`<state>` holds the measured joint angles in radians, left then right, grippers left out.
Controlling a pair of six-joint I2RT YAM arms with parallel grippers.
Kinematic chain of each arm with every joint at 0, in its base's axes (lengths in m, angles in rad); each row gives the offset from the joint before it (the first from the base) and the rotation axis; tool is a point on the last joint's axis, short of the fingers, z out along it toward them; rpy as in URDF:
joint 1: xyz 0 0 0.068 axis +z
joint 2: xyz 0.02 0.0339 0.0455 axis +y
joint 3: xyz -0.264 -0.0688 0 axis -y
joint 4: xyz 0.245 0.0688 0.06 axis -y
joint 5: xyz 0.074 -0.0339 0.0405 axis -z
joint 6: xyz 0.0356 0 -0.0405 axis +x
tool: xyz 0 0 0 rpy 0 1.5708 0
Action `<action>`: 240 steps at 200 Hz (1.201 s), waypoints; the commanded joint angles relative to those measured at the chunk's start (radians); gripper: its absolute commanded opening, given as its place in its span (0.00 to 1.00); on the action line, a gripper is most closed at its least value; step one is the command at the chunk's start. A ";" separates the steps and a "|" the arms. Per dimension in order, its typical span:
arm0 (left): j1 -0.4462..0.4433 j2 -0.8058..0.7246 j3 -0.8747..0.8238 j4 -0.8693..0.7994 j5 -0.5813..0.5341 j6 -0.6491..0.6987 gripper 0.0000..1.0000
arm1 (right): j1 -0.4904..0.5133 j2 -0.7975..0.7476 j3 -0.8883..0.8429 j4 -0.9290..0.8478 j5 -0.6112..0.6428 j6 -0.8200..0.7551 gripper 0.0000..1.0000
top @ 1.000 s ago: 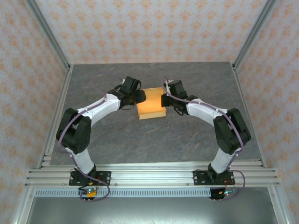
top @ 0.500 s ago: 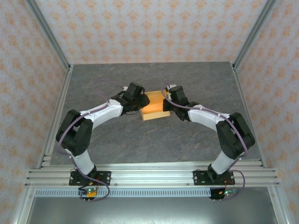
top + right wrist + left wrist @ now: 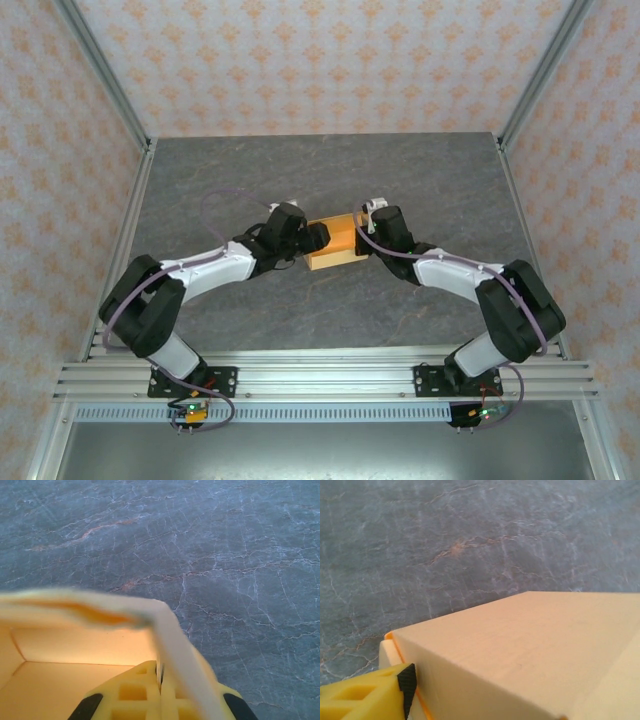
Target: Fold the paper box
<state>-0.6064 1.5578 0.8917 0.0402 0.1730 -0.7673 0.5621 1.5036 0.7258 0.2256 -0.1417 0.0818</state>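
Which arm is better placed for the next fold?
Left, probably: the right gripper is shut on a wall of the paper box, steadying it, and the left gripper sits at its opposite end.

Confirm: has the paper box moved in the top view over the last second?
Yes. The paper box has slid toward the near rail, away from the table's far edge, and slightly right.

White-black arms [image 3: 215, 265], purple cables [image 3: 230, 192], apparently yellow fingers [image 3: 125, 697].

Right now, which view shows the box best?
Top external: the box shows nearly whole, shape and placement clear. Left wrist gives one outer face close up; right wrist, its inside and a wall pinched in the right gripper.
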 commanded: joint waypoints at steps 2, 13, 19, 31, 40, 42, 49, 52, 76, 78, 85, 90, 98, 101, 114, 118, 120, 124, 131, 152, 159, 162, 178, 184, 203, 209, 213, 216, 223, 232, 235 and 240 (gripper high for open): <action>0.003 -0.082 -0.013 0.093 0.005 0.113 0.77 | 0.008 -0.013 -0.029 0.052 -0.005 -0.011 0.02; 0.004 -0.109 -0.027 0.086 -0.003 0.131 0.79 | 0.009 -0.011 -0.032 0.066 -0.009 -0.017 0.02; 0.004 -0.122 -0.037 0.084 -0.008 0.139 0.79 | 0.009 -0.011 -0.036 0.076 -0.008 -0.020 0.02; 0.003 -0.150 -0.057 0.082 -0.016 0.144 0.80 | 0.009 -0.011 -0.046 0.098 -0.003 -0.023 0.02; 0.004 -0.172 -0.077 0.077 -0.032 0.139 0.81 | 0.009 -0.010 -0.058 0.117 0.002 -0.026 0.02; 0.004 -0.177 -0.081 0.076 -0.039 0.137 0.81 | 0.009 -0.012 -0.060 0.122 0.003 -0.028 0.02; 0.004 -0.199 -0.106 0.076 -0.065 0.125 0.81 | 0.009 -0.012 -0.069 0.137 0.004 -0.028 0.02; 0.004 -0.207 -0.120 0.080 -0.076 0.117 0.81 | 0.009 -0.011 -0.073 0.144 0.004 -0.029 0.02; 0.005 -0.290 -0.210 0.091 -0.198 0.060 0.81 | 0.009 -0.015 -0.099 0.187 -0.003 -0.031 0.09; 0.004 -0.296 -0.213 0.090 -0.208 0.059 0.81 | 0.009 -0.016 -0.102 0.190 -0.004 -0.031 0.10; 0.007 -0.318 -0.221 0.082 -0.241 0.060 0.81 | 0.009 -0.024 -0.112 0.200 -0.009 -0.033 0.13; 0.009 -0.329 -0.222 0.073 -0.257 0.065 0.81 | 0.009 -0.031 -0.118 0.205 -0.010 -0.033 0.15; 0.016 -0.341 -0.216 0.065 -0.269 0.079 0.82 | 0.009 -0.043 -0.122 0.204 -0.013 -0.034 0.20; 0.019 -0.343 -0.213 0.060 -0.269 0.084 0.82 | 0.009 -0.049 -0.123 0.200 -0.014 -0.037 0.22; 0.036 -0.345 -0.185 0.030 -0.264 0.099 0.82 | 0.009 -0.077 -0.121 0.175 -0.019 -0.045 0.28; 0.042 -0.343 -0.176 0.021 -0.261 0.103 0.83 | 0.009 -0.086 -0.121 0.166 -0.022 -0.046 0.30; 0.043 -0.342 -0.171 0.017 -0.259 0.104 0.83 | 0.009 -0.091 -0.119 0.162 -0.022 -0.048 0.31; 0.050 -0.340 -0.162 0.009 -0.254 0.107 0.83 | 0.009 -0.100 -0.119 0.150 -0.024 -0.048 0.33; 0.061 -0.336 -0.148 -0.001 -0.244 0.105 0.83 | 0.009 -0.118 -0.118 0.136 -0.026 -0.047 0.36; 0.102 -0.308 -0.107 -0.014 -0.189 0.071 0.83 | 0.009 -0.168 -0.121 0.087 -0.028 -0.034 0.44; 0.111 -0.297 -0.096 -0.010 -0.168 0.062 0.83 | 0.009 -0.185 -0.128 0.079 -0.034 -0.033 0.45; 0.114 -0.294 -0.091 -0.006 -0.161 0.062 0.83 | 0.009 -0.192 -0.132 0.078 -0.037 -0.032 0.45; 0.125 -0.277 -0.072 -0.003 -0.150 0.055 0.83 | 0.009 -0.223 -0.156 0.066 -0.047 -0.022 0.46; 0.131 -0.273 -0.064 -0.008 -0.149 0.051 0.83 | 0.009 -0.236 -0.163 0.059 -0.055 -0.019 0.47; 0.175 -0.257 -0.028 -0.061 -0.120 -0.016 0.82 | 0.009 -0.289 -0.172 0.029 -0.072 0.013 0.52; 0.195 -0.250 -0.019 -0.069 -0.083 -0.050 0.81 | 0.008 -0.309 -0.167 0.009 -0.064 0.032 0.56; 0.206 -0.247 -0.014 -0.070 -0.054 -0.068 0.81 | 0.007 -0.314 -0.162 -0.007 -0.052 0.051 0.60; 0.212 -0.245 -0.010 -0.071 -0.033 -0.078 0.81 | 0.007 -0.314 -0.156 -0.021 -0.040 0.066 0.62; 0.219 -0.242 -0.007 -0.073 0.006 -0.096 0.80 | -0.002 -0.358 -0.140 -0.054 -0.014 0.105 0.68; 0.218 -0.245 0.000 -0.085 0.051 -0.094 0.80 | -0.028 -0.372 -0.122 -0.080 -0.029 0.153 0.74; 0.219 -0.244 0.005 -0.093 0.064 -0.092 0.80 | -0.043 -0.374 -0.115 -0.083 -0.052 0.167 0.75; 0.219 -0.244 0.014 -0.113 0.084 -0.085 0.81 | -0.071 -0.375 -0.108 -0.085 -0.098 0.193 0.77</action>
<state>-0.3943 1.3128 0.8562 0.0055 0.1207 -0.7990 0.5549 1.1801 0.5671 0.2100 -0.1890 0.1440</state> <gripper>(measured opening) 0.804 0.738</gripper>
